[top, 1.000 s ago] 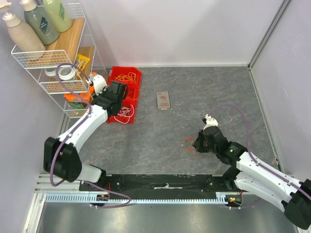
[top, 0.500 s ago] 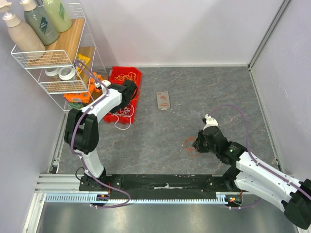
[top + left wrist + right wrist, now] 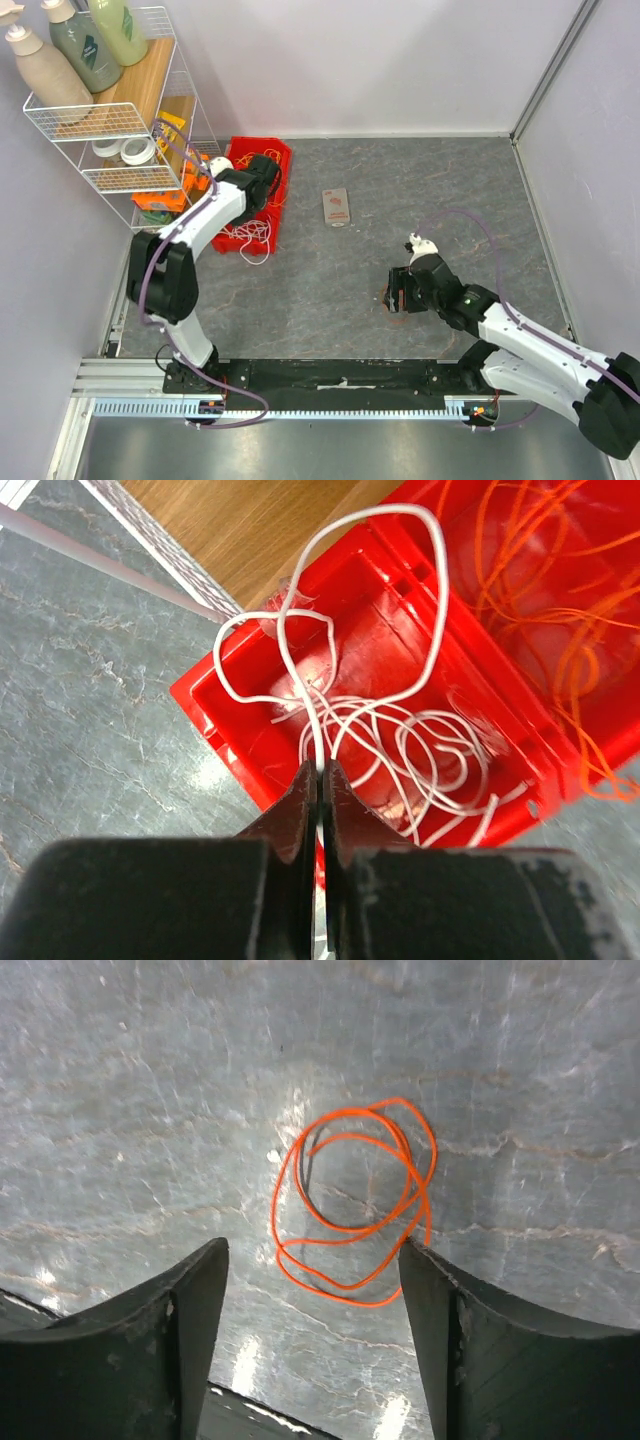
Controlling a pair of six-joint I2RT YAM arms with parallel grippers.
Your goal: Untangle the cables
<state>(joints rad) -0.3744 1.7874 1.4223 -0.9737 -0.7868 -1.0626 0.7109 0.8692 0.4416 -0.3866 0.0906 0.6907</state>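
The left gripper (image 3: 322, 780) is over the red bin (image 3: 232, 712), which stands at the far left of the table (image 3: 440, 190), beside a wire rack (image 3: 110, 120). Its fingers (image 3: 300, 798) are pressed together, with a white cable (image 3: 318, 715) pinched between the tips. From the tips this cable goes up in two big loops. One loop passes over the edge of the bin, the other lies over the divider. The rest of the white cables (image 3: 410, 742) lie in a loose heap on the floor of the near compartment. In the top view some white loops (image 3: 252, 240) hang over the near edge of the bin onto the table. The far compartment holds a tangle of orange cables (image 3: 545, 575).

The right gripper (image 3: 312, 1250) hangs low over the middle of the table, well apart from the bin. Its fingers (image 3: 195, 1305) stand wide apart and hold nothing. Between and just beyond them, one orange cable (image 3: 414, 1182) lies flat on the table in a small coil of a few turns, and neither finger touches it.

A small flat grey item (image 3: 337, 207) lies on the table between the bin and this coil.
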